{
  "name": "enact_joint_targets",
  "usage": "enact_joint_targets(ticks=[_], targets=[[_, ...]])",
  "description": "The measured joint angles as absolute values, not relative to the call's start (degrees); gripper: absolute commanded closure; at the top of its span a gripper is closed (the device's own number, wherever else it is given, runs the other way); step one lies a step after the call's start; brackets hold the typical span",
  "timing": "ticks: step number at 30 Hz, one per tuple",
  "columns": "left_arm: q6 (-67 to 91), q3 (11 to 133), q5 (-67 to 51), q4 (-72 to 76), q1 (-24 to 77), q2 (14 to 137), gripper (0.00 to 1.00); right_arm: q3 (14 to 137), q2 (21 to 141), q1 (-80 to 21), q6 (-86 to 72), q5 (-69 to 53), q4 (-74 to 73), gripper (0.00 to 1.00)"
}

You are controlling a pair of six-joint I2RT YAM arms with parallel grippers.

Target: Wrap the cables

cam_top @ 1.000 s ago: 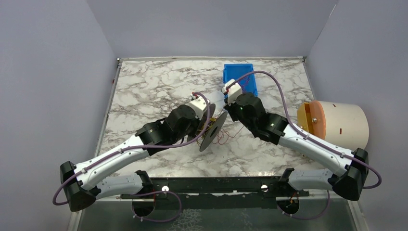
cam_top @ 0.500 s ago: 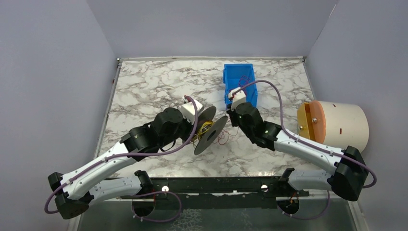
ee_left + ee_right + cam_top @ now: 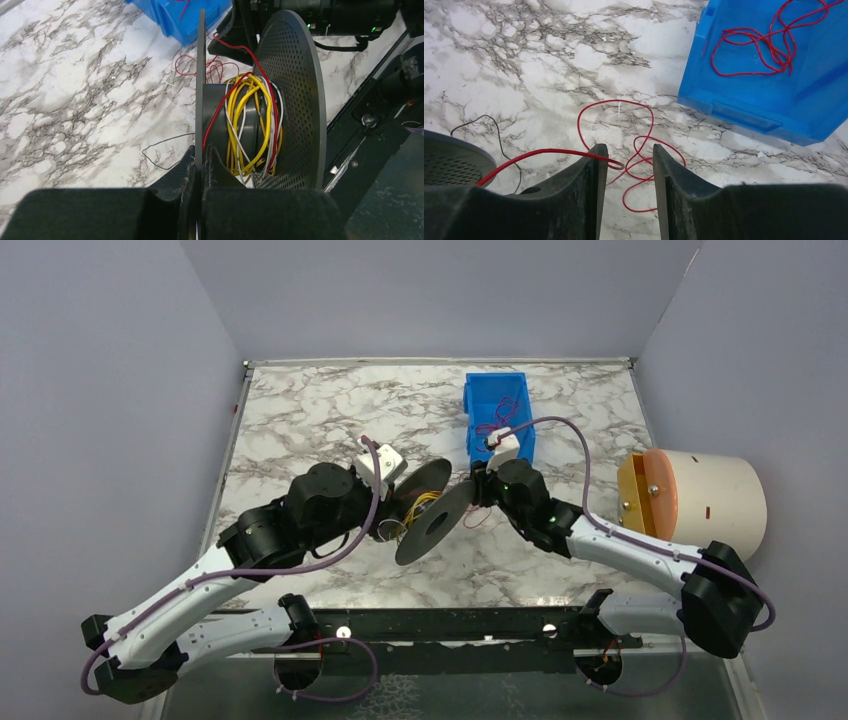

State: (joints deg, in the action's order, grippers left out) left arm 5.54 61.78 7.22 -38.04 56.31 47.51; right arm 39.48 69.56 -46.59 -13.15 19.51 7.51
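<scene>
- Top external: white-and-grey marble worktop (image 3: 300, 410) carries everything; both arms meet near its centre.
- Cream cylindrical drum w/ orange end (image 3: 715, 495) lies on its side at the right edge, well apart from the rest.
- Blue plastic bin (image 3: 497, 400) sits at the far side, just beyond the right wrist; a tangle of red cable (image 3: 756, 45) lies inside.
- Dark grey perforated two-disc spool (image 3: 432, 523) is held on edge, tilted, btwn the two wrists; yellow, white and red wires (image 3: 245, 115) are wound on its hub.
- Left tool (image 3: 201, 165): clamped on the rim of one spool disc, seen edge-on in left wrist view.
- Right tool (image 3: 626, 155): fingers narrowly apart, well above the worktop. Loose red wire (image 3: 616, 101) runs from the spool across one fingertip into the gap, not visibly pinched; the rest is looped on the marble near the bin.
- Thin black wire (image 3: 165, 145) lies on the worktop beside the spool.
</scene>
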Motion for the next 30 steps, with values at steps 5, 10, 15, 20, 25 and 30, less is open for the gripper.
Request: enact_joint_targets(ticks=[5, 10, 15, 20, 25, 30], targets=[[6.04, 63.72, 6.70, -38.87, 56.31, 47.07, 1.00, 38.02, 71.13, -45.60, -15.33, 17.30, 11.03, 0.52], [6.66, 65.41, 6.79, -39.09, 56.31, 46.92, 1.00, 36.93, 74.04, -44.93, -17.26, 15.00, 13.76, 0.51], [7.42, 66.13, 6.98, -39.07, 56.31, 46.81, 1.00, 36.40, 78.17, -44.77, -19.44, 12.36, 16.10, 0.51], [7.77, 66.35, 7.05, -39.13, 56.31, 46.76, 1.00, 36.03, 80.88, -44.60, -21.10, 10.94, 18.63, 0.55], [8.14, 68.10, 7.07, -39.00, 56.31, 46.61, 1.00, 35.51, 82.65, -44.38, -22.09, 10.26, 21.63, 0.61], [9.17, 69.73, 8.29, -38.50, 56.31, 45.69, 1.00, 35.51, 84.93, -44.14, -22.65, 9.32, 23.90, 0.66]])
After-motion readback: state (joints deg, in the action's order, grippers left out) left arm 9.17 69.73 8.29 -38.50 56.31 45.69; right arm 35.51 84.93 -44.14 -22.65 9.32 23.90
